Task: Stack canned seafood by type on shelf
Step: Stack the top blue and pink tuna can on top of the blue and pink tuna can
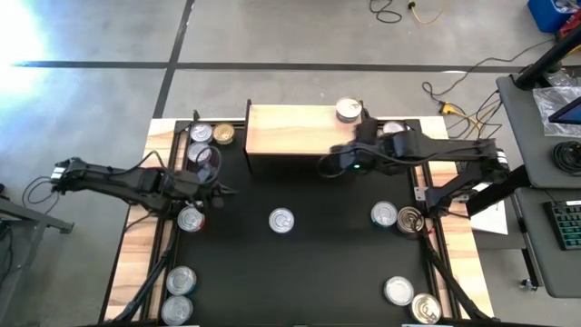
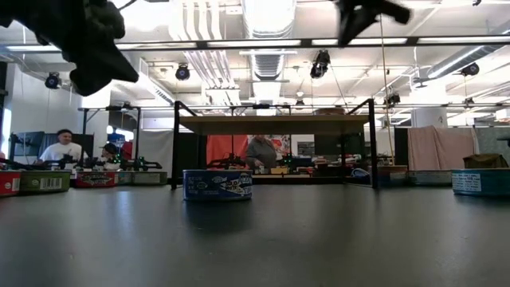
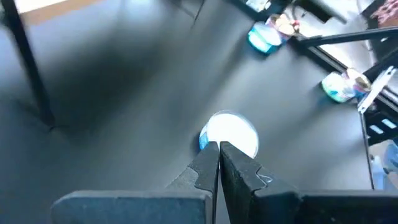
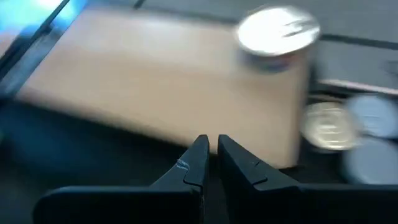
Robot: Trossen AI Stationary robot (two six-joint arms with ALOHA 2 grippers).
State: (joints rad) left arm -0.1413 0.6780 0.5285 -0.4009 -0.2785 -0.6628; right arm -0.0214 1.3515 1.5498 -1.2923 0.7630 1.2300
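1. Hovering with fingers pressed together, the left gripper [image 3: 218, 152] hangs to the left of a blue-labelled round tin [image 3: 229, 134] at the black mat's [image 1: 300, 263] centre.
2. Nearly closed, empty, the right gripper [image 4: 211, 149] sits near the light wood shelf [image 1: 290, 128].
3. One silver-topped tin [image 1: 348, 110] stands on the shelf's far right corner.
4. Other tins ring the mat; people sit beyond.

Beyond the right gripper [image 4: 211, 152], the tins [image 4: 329, 127] beside the shelf [image 4: 161, 81] blur together; their labels cannot be read.
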